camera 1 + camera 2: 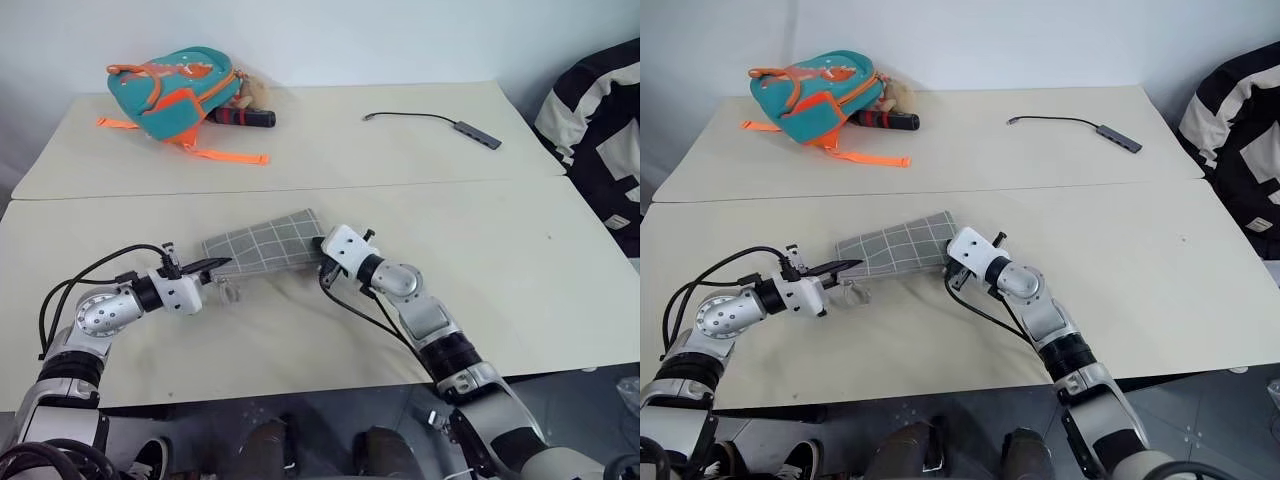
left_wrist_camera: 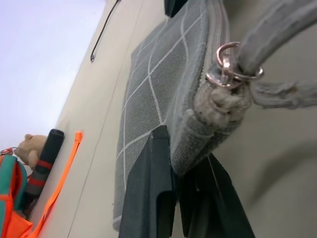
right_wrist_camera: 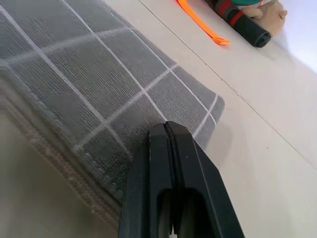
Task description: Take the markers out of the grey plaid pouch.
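While no marker is out yet, the left eye view shows the flat grey plaid fabric pouch (image 1: 265,242) on the cream worktop (image 1: 520,270), frame centre, between both end effectors. The left wrist view shows the left end effector (image 2: 174,163) clamped on the pouch's ringed corner. The right wrist view shows the right end effector (image 3: 169,130) closed, empty, over its far corner.

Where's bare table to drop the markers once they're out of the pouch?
Free: the near table to the right of the right gripper, and the far table between the backpack and the USB hub. Crowded: around the grey plaid pouch, with the left gripper clamped on its corner, and the backpack's orange straps.
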